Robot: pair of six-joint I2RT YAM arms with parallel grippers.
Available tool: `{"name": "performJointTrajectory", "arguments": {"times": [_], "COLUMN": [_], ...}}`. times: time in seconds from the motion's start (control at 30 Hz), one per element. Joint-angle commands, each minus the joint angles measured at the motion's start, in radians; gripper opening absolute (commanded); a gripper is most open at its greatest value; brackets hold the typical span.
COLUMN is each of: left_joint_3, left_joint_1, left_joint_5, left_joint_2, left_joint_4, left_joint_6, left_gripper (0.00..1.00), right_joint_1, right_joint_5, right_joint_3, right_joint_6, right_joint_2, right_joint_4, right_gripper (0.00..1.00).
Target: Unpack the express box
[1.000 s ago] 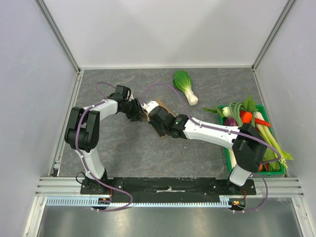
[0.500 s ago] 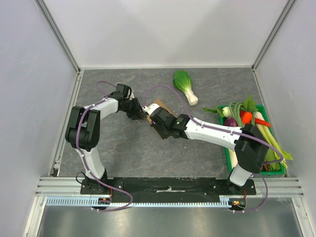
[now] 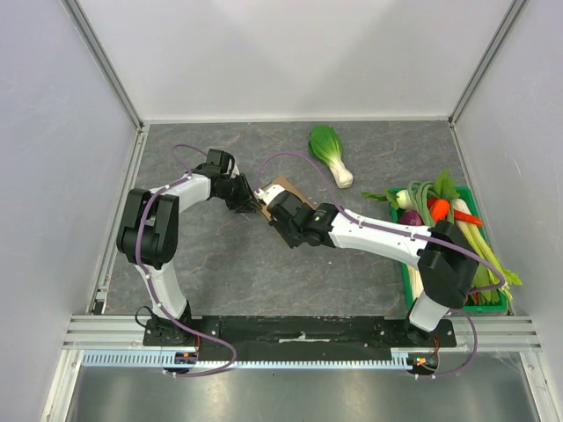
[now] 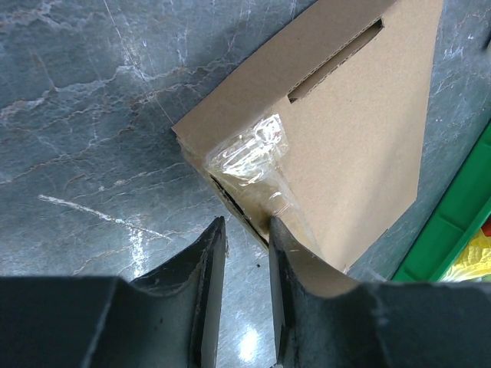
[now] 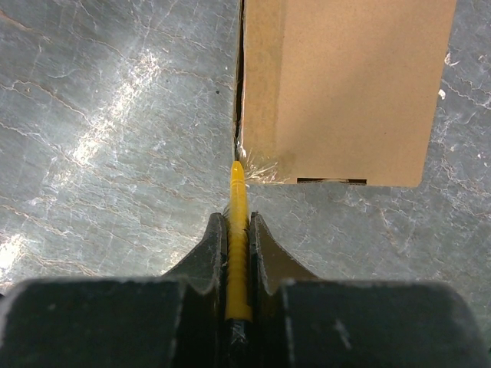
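Observation:
The express box (image 3: 281, 186) is a flat brown cardboard box lying mid-table, mostly covered by both wrists in the top view. In the left wrist view, clear tape (image 4: 249, 153) wraps the box's (image 4: 353, 130) near corner. My left gripper (image 4: 245, 226) stands at that corner, narrowly open, with the box's taped edge in its gap. Its right finger (image 4: 288, 261) lies over the box's edge. My right gripper (image 5: 238, 218) is shut on a yellow-handled cutter (image 5: 238, 230). The cutter's tip rests at the taped corner seam of the box (image 5: 345, 84).
A bok choy (image 3: 331, 154) lies behind the box. A green crate (image 3: 489, 308) packed with vegetables stands at the right wall, and its rim (image 4: 453, 222) also shows in the left wrist view. Grey walls enclose the table.
The left gripper's jaws have narrowed at the box corner. The right wrist shifted slightly towards the box with the cutter, then both arms held still.

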Motion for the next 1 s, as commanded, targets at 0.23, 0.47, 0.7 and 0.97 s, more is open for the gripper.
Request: {"name": "performJointTrajectory", "arguments": {"times": [0.23,0.47,0.7,0.97], "left_joint_3": [-0.007,-0.018,-0.002,0.116], "left_joint_1": [0.008,0.01,0.01,0.01], "left_joint_5": [-0.121,-0.116,-0.089,0.061], "left_joint_2": [0.034,0.001,-0.097,-0.072], "left_joint_4": [-0.011,-0.014,-0.014,0.184], "left_joint_6": [0.032,0.055,0.078,0.11], "left_gripper": [0.42,0.53,0.68,0.71], "right_joint_1": [0.005,0.005,0.005,0.011], "right_joint_5": [0.079,0.162,0.128,-0.129], "right_joint_3": [0.031,-0.017,-0.075,-0.098], "right_joint_6": [0.044,0.082,0.062,-0.036], "right_joint_2": [-0.058,-0.191,-0.239,-0.15], "right_joint_4": [0.041,0.217,0.256,0.248], "right_gripper": [0.0,0.0,0.0,0.0]}}
